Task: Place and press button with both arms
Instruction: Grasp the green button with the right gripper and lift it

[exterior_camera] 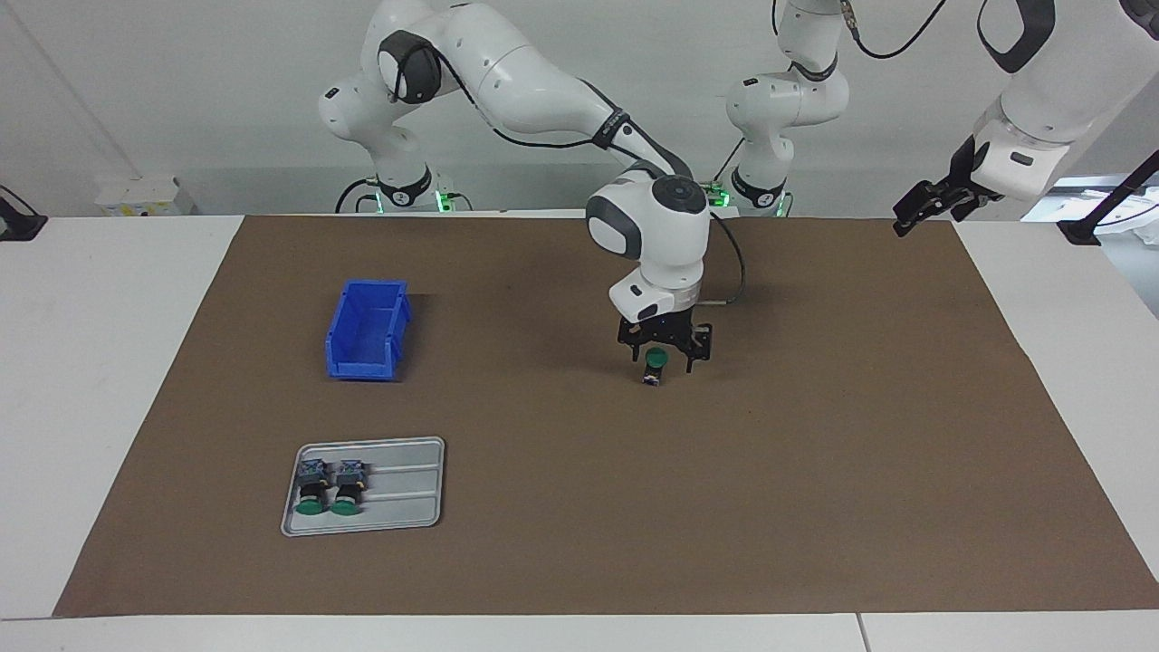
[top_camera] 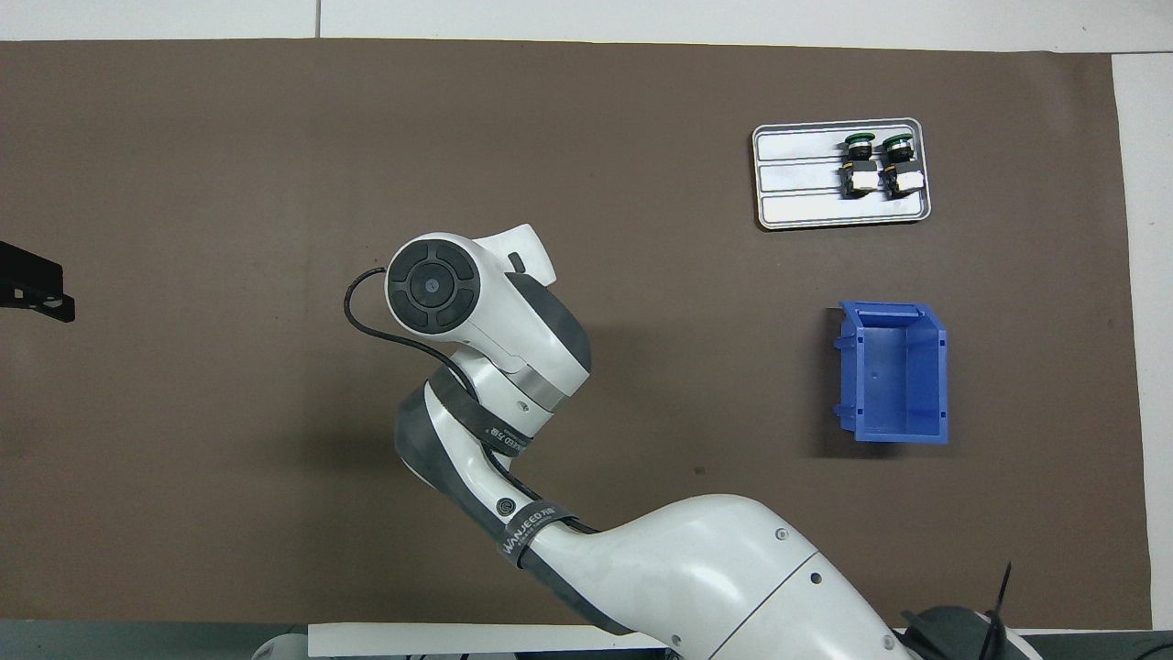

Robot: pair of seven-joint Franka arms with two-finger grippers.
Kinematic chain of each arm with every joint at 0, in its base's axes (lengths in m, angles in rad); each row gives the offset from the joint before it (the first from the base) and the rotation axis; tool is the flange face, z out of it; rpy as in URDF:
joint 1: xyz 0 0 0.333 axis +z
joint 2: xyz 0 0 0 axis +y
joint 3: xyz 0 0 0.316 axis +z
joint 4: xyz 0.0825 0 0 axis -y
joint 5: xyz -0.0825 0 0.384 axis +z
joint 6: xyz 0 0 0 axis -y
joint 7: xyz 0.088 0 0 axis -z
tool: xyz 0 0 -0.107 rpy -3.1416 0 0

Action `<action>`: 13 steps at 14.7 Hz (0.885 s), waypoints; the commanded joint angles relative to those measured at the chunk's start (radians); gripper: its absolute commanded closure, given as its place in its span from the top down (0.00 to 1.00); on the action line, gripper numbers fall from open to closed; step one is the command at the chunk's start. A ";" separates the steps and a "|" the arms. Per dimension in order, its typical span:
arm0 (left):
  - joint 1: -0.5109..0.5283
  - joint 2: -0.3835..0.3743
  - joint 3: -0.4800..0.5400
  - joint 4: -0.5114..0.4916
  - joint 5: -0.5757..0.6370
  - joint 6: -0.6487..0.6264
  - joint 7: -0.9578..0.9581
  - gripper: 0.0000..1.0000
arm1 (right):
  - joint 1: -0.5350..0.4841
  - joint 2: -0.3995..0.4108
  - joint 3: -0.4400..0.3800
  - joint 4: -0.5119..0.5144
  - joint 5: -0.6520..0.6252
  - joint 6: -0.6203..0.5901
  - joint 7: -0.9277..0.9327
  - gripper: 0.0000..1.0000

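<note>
A button [exterior_camera: 656, 359] with a green cap stands upright on the brown mat [exterior_camera: 815, 453] near the middle of the table. My right gripper [exterior_camera: 664, 364] is lowered around it, open, a finger on each side of the cap and apart from it. In the overhead view the right arm's wrist [top_camera: 458, 293] hides both the gripper and the button. My left gripper [exterior_camera: 924, 206] [top_camera: 37, 293] hangs raised over the left arm's end of the mat, open and holding nothing; that arm waits.
A grey tray [exterior_camera: 407, 493] [top_camera: 797, 183] toward the right arm's end holds two more green-capped buttons [exterior_camera: 312, 489] [top_camera: 859, 160] lying side by side. A blue bin [exterior_camera: 362, 367] [top_camera: 848, 367] stands nearer to the robots than the tray.
</note>
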State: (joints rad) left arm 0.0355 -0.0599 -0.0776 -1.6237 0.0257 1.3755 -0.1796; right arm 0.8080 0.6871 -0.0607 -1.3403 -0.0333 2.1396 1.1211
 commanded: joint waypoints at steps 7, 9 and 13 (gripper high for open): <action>0.003 -0.009 -0.004 -0.001 -0.027 0.002 0.002 1.00 | -0.020 -0.015 0.039 -0.065 0.000 0.008 -0.052 0.60; 0.000 -0.011 -0.007 -0.002 -0.027 0.000 0.006 1.00 | -0.030 -0.014 0.054 -0.057 0.001 0.005 -0.075 0.25; 0.001 -0.011 -0.007 -0.002 -0.026 0.000 0.002 1.00 | -0.096 -0.058 0.058 -0.023 0.003 -0.144 -0.350 0.00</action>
State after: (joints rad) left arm 0.0331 -0.0606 -0.0806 -1.6237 0.0086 1.3755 -0.1795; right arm 0.7724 0.6745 -0.0228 -1.3636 -0.0330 2.0668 0.9145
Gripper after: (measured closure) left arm 0.000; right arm 0.674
